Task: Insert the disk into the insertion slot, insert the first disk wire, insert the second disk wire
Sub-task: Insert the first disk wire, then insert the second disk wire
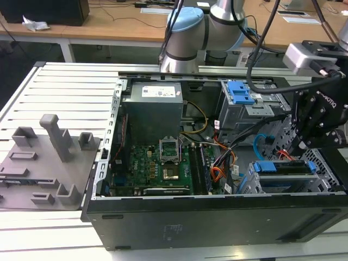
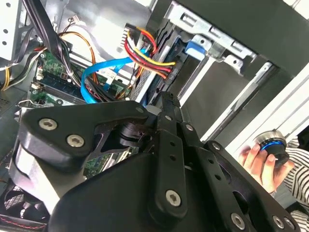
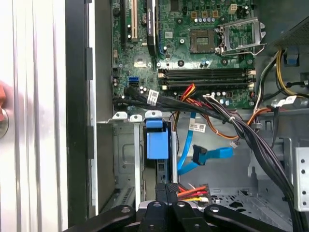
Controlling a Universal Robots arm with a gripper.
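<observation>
My gripper has its fingers pressed together right at the disk, which sits in the insertion slot; the second disk wire lies unplugged beside the disk.

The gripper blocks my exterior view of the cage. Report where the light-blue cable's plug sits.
Observer: In the first wrist view the second disk wire lies loose, its dark plug connected to nothing.
Operator: Report the gripper.
Observer: In that same view the gripper has its jaws together, right where a red-and-yellow wire bundle ends.
Operator: Check for anyone nearby.
Observer: In the second wrist view a hand outside the case holds a round knob with a blue ring.
</observation>
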